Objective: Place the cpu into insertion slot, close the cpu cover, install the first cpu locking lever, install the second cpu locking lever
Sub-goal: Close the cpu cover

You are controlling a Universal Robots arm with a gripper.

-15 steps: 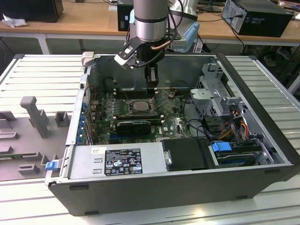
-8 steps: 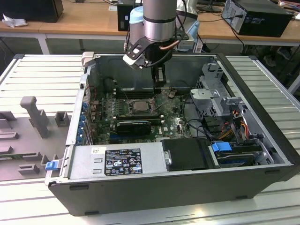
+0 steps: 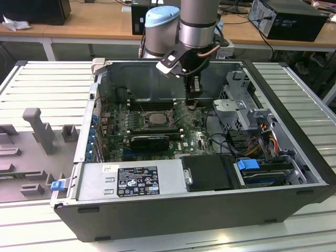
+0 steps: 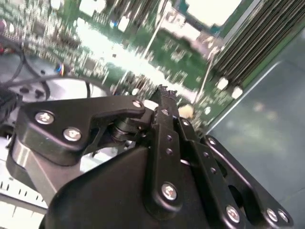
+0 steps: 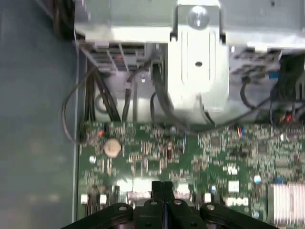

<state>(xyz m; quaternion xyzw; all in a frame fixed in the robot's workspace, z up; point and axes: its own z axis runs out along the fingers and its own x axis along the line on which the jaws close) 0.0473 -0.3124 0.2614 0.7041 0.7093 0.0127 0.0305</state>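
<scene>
Gripper: the gripper (image 3: 191,105) hung low inside the open case (image 3: 302,157), just above the green board (image 3: 195,137).
Fingers: pressed together in both wrist views (image 5: 162,187) (image 4: 164,93), with nothing seen between them.
Cpu: in the exterior view a grey square, taken to be the cpu (image 3: 157,118), lay flat in the middle of the slot (image 3: 143,125).
Cover: too small to tell whether it lay down over the chip.
Levers: a thin metal rod (image 4: 208,71) stood up off the board beyond the fingertips in the second wrist view. It was likely a locking lever, but whether it was latched could not be read.
Slot from fingers: the slot lay near the fingers, to the exterior view's left of them, and a little toward the camera. The fingers touched neither slot nor chip.
Axis: the slot sat square with the board's edges and looked wider across the exterior view than deep.
Stage: judged as chip seated, with the work now at the slot's edge on the exterior view's right.
</scene>
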